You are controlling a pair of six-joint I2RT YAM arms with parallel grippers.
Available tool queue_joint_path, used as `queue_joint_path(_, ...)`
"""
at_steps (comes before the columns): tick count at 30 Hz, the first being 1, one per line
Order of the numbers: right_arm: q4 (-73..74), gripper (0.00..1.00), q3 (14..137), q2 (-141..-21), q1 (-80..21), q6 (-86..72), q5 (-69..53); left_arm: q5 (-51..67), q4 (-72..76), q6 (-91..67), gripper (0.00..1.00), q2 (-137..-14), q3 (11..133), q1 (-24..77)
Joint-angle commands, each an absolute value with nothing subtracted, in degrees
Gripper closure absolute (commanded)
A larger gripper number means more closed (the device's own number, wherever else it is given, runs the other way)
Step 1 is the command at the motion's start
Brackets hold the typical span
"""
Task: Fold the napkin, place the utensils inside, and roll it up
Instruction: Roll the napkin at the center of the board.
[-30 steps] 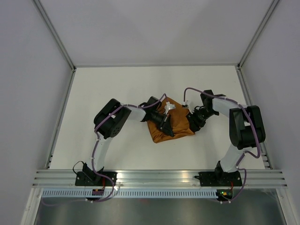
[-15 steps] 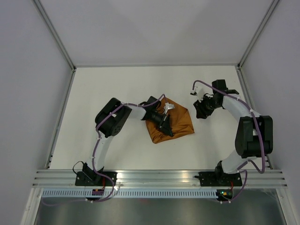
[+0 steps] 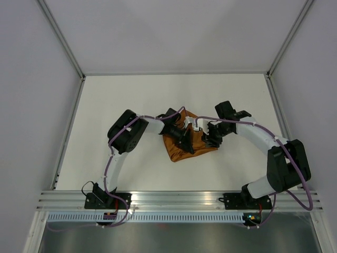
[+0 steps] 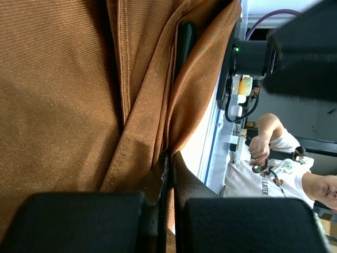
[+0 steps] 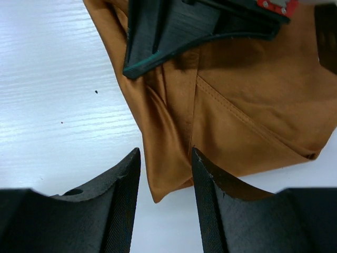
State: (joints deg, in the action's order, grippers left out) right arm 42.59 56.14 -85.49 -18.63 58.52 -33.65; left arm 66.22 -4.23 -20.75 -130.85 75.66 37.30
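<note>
The table [image 3: 116, 105] carried the napkin [image 3: 181, 152] near its middle. The cloth was folded into a rough diamond, one corner toward the far wall, its creased layers overlapping.

The left arm [image 3: 126, 134] bent in from the left and the right arm [image 3: 263, 138] from the right, and both ended over the cloth.

The left gripper [image 3: 185, 141] sat low on the napkin's middle. In its wrist view its fingers [image 4: 84, 221] were pressed together. A raised fold of the cloth ran into the seam between them, so the tool was clamped on the napkin.

The right gripper [image 3: 212, 138] hung over the napkin's right part. In its own view its fingers [image 5: 124, 179] stood apart and held nothing. A corner of the cloth lay on the table beneath the gap between them. The left gripper's dark body showed at the top of that view, down on the cloth.

A slim dark strip [image 4: 185, 47] lay tucked in one fold, in the left wrist view. What it was could not be told.
</note>
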Motion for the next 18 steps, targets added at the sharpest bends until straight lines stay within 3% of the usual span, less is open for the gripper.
queue_joint_path(1,41.93,0.50,55.29,-85.52,-21.26,64.16,-36.65,60.47,-9.84,-20.83,0.98,-134.21,76.11,36.91)
queue_joint_path(10,28.58,0.52,42.82,-80.86,-33.47,61.53,-27.87,60.47,-10.37,-20.74,0.98,-134.56,76.20,37.00)
queue_joint_path(18,17.94,0.51,38.06,-76.56,-37.35,58.27,-22.15,60.38,-11.42,-19.95,0.98,-134.56,76.11,37.00)
